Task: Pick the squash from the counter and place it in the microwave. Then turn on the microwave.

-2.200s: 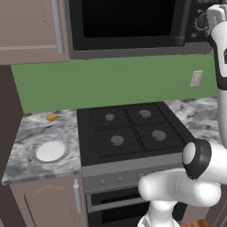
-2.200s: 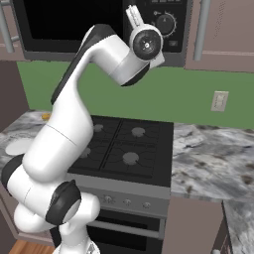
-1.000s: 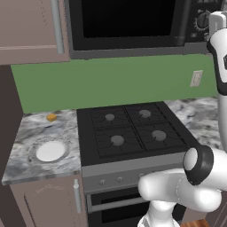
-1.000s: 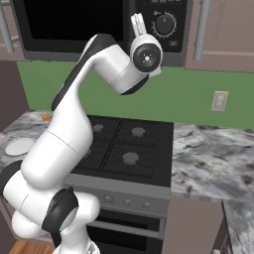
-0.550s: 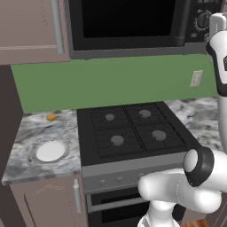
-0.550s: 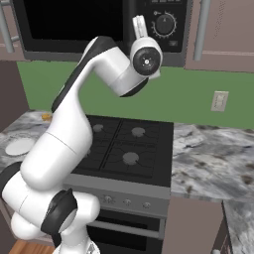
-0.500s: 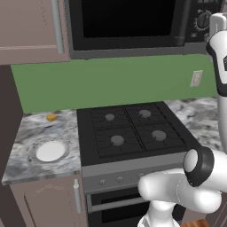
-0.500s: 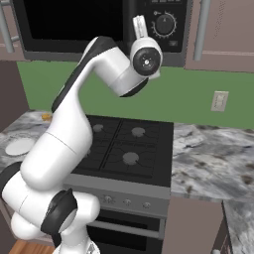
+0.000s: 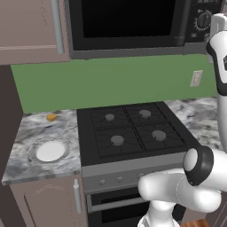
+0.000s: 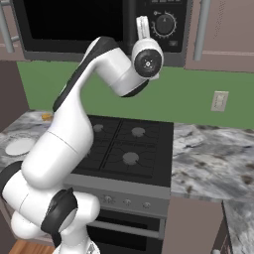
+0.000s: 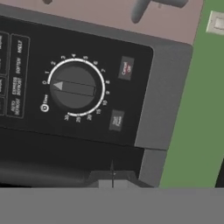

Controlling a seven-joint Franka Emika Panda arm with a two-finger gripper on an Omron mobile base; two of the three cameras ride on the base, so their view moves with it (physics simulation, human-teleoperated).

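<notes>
Stove [image 9: 133, 133], white plate [image 9: 49, 151], yellow cube [image 9: 52, 117], wall outlet [image 10: 219, 101]

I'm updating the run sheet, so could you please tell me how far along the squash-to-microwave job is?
Looks done: the microwave door is shut, though its dark glass hides whether the squash is inside. In hand: the shut gripper is up at the control panel, close to the dial. Left: starting the microwave, probably by a press on the panel; nothing visible tells whether it is running.
</notes>
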